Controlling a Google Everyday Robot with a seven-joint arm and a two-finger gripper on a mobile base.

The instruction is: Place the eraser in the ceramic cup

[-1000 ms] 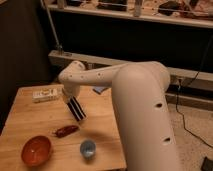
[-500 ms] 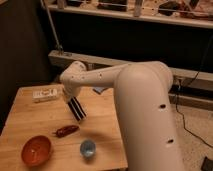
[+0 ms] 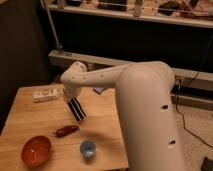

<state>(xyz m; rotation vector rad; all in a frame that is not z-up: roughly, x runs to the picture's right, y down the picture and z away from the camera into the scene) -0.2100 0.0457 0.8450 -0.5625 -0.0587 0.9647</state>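
The tool (image 3: 71,99) pinches the eraser (image 3: 78,111) (tilted, aloft), apart from the ceramic cup (image 3: 88,148).

You have one gripper (image 3: 71,100), at the end of one white arm (image 3: 115,75) above one wooden table (image 3: 20,120). It clamps one flat black eraser with white stripes (image 3: 78,110). Below the jaws you can count one small pale blue ceramic cup (image 3: 88,148), one wide orange bowl (image 3: 36,150) and one reddish-brown lumpy thing (image 3: 66,131). Beside the jaws, toward the left edge of the view, lies one white labelled box (image 3: 46,94).
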